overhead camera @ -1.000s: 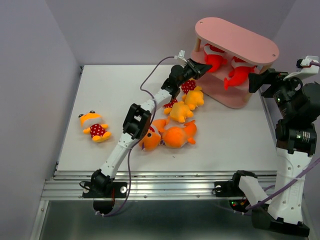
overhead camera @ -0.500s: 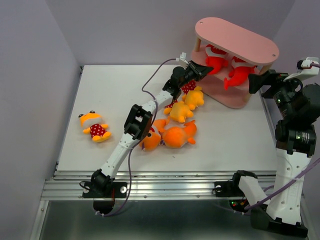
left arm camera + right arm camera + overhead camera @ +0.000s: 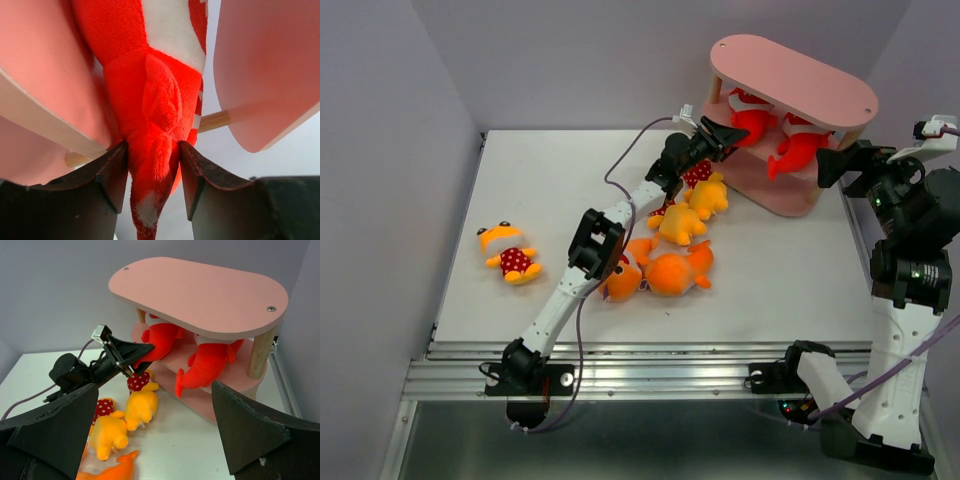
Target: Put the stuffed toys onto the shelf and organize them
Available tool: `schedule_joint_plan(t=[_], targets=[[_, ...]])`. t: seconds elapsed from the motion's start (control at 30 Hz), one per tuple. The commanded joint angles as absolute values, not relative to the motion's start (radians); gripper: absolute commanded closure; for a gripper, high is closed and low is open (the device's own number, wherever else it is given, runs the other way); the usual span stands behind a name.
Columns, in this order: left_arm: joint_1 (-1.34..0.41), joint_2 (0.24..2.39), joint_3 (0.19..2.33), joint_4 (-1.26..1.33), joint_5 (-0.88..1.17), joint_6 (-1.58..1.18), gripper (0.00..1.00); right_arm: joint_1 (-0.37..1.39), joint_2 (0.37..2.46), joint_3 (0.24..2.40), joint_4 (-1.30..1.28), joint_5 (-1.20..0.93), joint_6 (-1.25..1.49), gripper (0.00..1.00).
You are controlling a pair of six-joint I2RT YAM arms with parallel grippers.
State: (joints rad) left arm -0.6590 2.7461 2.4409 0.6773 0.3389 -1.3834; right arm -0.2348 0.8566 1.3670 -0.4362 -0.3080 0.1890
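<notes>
**Part of the shelf's load is out of sight**

From above, the shelf (image 3: 790, 78) hides part of the first red shark (image 3: 752, 122) and the second red shark (image 3: 798, 150) under its top board; most of each pokes out. Its lowest board shows as a broad strip. The left arm (image 3: 620, 215) lies over part of an orange shark (image 3: 623, 283). In the left wrist view the first shark's head runs off the top edge. I can't tell whether the left claw (image 3: 152, 150) pinches its tail or merely brushes it. The right claw (image 3: 155, 387) has both fingers cut off by the bottom edge.
</notes>
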Motion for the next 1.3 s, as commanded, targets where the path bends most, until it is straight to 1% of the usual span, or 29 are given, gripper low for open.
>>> schedule_joint_plan(t=[0.0, 0.13, 0.17, 0.23, 0.3, 0.37, 0.47, 0.5, 0.83, 1.27], targets=[[-0.664, 2.683, 2.459, 0.704, 0.365, -1.37, 0.43, -0.247, 0.841, 1.365, -0.38, -0.321, 0.201, 0.0], [-0.664, 2.668, 2.442, 0.707, 0.376, -1.37, 0.37, -0.247, 0.836, 1.361, -0.379, -0.324, 0.206, 0.0], [-0.664, 2.663, 2.436, 0.707, 0.377, -1.368, 0.37, -0.256, 0.836, 1.361, -0.377, -0.325, 0.206, 0.0], [-0.664, 2.652, 2.424, 0.707, 0.383, -1.367, 0.33, -0.256, 0.833, 1.359, -0.377, -0.328, 0.209, 0.0], [-0.663, 2.642, 2.399, 0.709, 0.391, -1.365, 0.26, -0.256, 0.831, 1.359, -0.377, -0.33, 0.21, 0.0], [-0.663, 2.637, 2.382, 0.707, 0.396, -1.361, 0.23, -0.256, 0.83, 1.359, -0.377, -0.331, 0.21, 0.0], [-0.663, 2.629, 2.37, 0.707, 0.405, -1.355, 0.15, -0.256, 0.827, 1.356, -0.376, -0.333, 0.21, 0.0], [-0.663, 2.626, 2.367, 0.707, 0.408, -1.353, 0.01, -0.256, 0.825, 1.355, -0.374, -0.333, 0.21, 0.0], [-0.658, 2.568, 2.272, 0.684, 0.425, -1.316, 0.01, -0.256, 0.822, 1.353, -0.373, -0.337, 0.215, 0.0], [-0.655, 2.553, 2.249, 0.652, 0.457, -1.284, 0.01, -0.265, 0.819, 1.347, -0.37, -0.345, 0.219, 0.0]])
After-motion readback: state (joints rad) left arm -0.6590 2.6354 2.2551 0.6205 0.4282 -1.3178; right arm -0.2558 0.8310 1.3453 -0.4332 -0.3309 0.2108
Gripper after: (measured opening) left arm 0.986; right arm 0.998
